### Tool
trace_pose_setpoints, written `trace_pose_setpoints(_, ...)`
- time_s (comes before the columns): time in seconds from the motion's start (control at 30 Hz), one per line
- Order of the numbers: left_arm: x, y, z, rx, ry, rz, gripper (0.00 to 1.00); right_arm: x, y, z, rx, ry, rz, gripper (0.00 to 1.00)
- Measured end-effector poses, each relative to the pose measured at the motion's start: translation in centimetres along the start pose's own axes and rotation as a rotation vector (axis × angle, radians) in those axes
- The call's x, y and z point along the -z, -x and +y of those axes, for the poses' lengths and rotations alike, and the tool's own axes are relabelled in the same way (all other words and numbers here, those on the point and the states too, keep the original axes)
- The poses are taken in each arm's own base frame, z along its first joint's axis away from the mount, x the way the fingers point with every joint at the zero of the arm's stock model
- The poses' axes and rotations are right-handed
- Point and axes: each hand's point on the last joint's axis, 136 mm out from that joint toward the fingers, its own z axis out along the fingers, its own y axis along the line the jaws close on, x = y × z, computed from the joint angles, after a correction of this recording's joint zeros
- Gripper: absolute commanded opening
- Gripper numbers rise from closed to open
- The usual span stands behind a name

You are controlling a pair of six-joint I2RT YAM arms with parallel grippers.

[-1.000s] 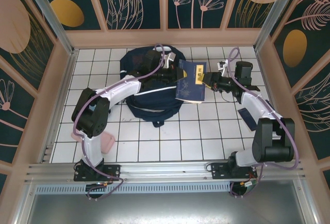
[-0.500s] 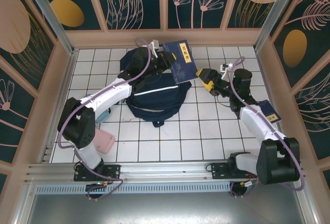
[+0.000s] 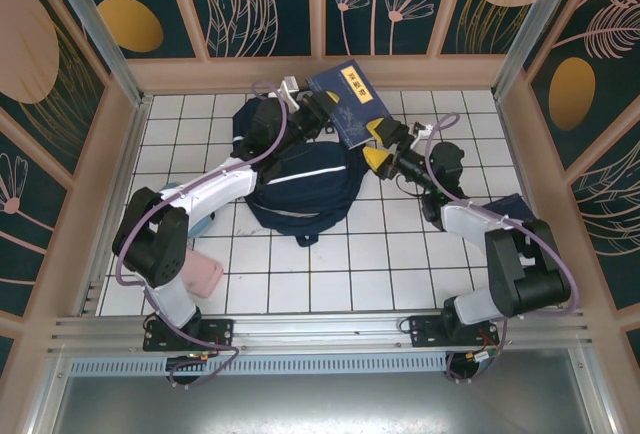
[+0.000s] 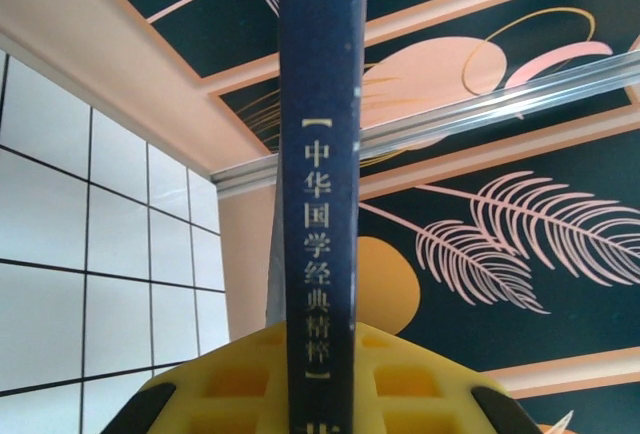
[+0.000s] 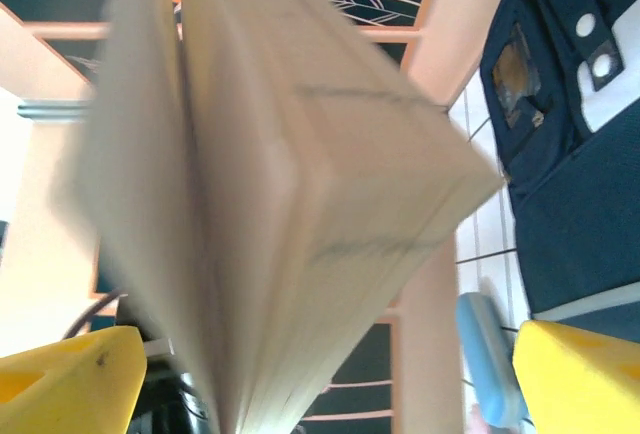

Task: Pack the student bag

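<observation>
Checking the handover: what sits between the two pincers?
The dark-blue book: left pincer holds it, open right pincer straddles its pages, shown in right wrist view.

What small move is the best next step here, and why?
Probably close the right fingers on the book: they stand open on both sides of its page edge, while the left fingers grip it at the spine, raised near the student bag.

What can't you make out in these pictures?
- Whether the student bag is open: top view, left arm and book cover its top.
- End of the book's spine title: left wrist view, cut off by the bottom edge.
- Book's pages: right wrist view, blurred, too close.
</observation>
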Motion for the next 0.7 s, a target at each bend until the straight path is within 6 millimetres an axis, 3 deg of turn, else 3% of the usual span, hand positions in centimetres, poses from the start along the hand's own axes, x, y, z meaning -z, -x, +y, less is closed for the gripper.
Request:
trace_pose_setpoints(0.37,0.1,-0.1,0.6,0.047,-0.003,-0.004,0.03,-0.4,1.0,3.4,-0.03,0.15,-0.052,0.52)
trace_pose_setpoints(0.6,0.1,-0.2,0.6,0.065,-0.002,-0.003,0.04,-0.3,1.4,3.8,-0.026,0.169,-0.08,0.4)
trace_pose_setpoints(0.7,-0.1,-0.3,0.9,0.067,0.001,0.001,0.06,-0.4,1.6,3.3,-0.013,0.15,-0.096,0.29)
